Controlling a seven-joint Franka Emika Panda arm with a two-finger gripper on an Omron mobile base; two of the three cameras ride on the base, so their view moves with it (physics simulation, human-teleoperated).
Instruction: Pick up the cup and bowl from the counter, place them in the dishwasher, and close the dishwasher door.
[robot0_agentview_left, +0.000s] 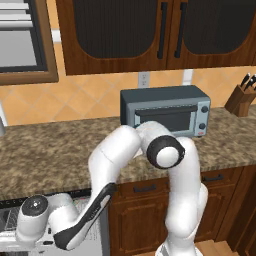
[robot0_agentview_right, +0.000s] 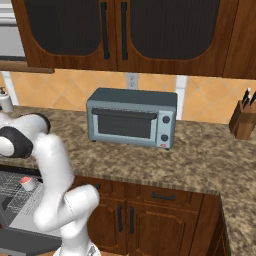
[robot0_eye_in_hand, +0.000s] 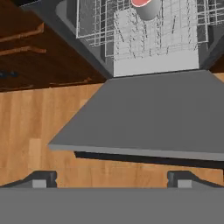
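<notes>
Hanging low over the open door (robot0_eye_in_hand: 148, 113), the jaws (robot0_eye_in_hand: 112, 180) stand spread wide and grasp nothing — their two dark tips sit at the bottom of the hand view, left and right. That flat grey door lies folded down across the middle of the frame, wood floor (robot0_eye_in_hand: 39, 131) beneath. Above it, the dishwasher (robot0_eye_in_hand: 87, 39) gapes with its wire rack (robot0_eye_in_hand: 131, 30), and the cup (robot0_eye_in_hand: 146, 6) stands in the rack at the top edge. In the right base view, the cup (robot0_agentview_right: 27, 183) shows lower left — the toaster oven (robot0_agentview_right: 131, 123) sits on the worktop (robot0_agentview_right: 200, 160) at centre.
</notes>
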